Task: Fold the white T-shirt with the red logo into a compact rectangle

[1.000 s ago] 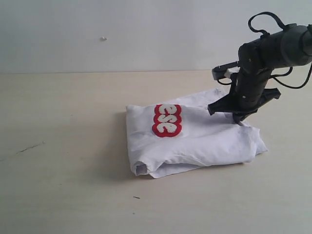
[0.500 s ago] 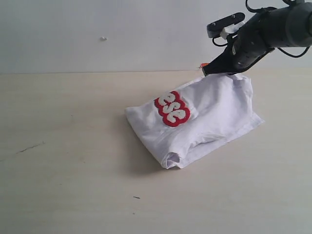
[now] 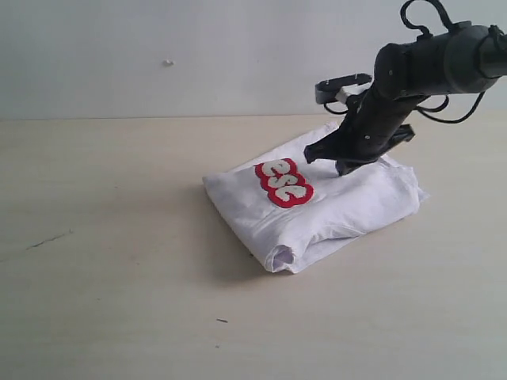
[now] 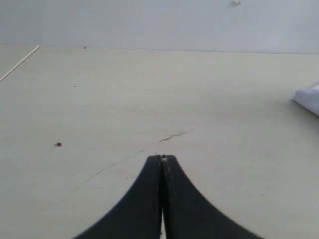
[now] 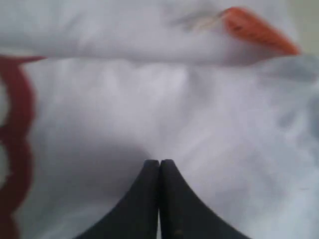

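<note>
The white T-shirt [image 3: 356, 207] lies partly folded and bunched on the table, turned at an angle. Part of the red logo [image 3: 283, 184] faces up near its left end. My right gripper [image 3: 347, 169] is just above the shirt's far middle, just right of the logo, shut on nothing. In the right wrist view the shut tips [image 5: 159, 162] show against white cloth [image 5: 209, 114], with the logo's red edge [image 5: 17, 129] to one side and the orange neck tag [image 5: 259, 30] beyond. My left gripper [image 4: 162, 158] is shut over bare table, holding nothing.
The pale wooden table [image 3: 119, 237] stretches wide to the left of and in front of the shirt. A thin crack [image 4: 174, 135] marks it near the left gripper. One corner of the shirt [image 4: 309, 97] shows at the edge of the left wrist view. A plain wall stands behind.
The right gripper raised the shirt's right side high, turning the whole shirt, then moved left, empty, to just above the shirt's middle. The logo shifted slightly right.
</note>
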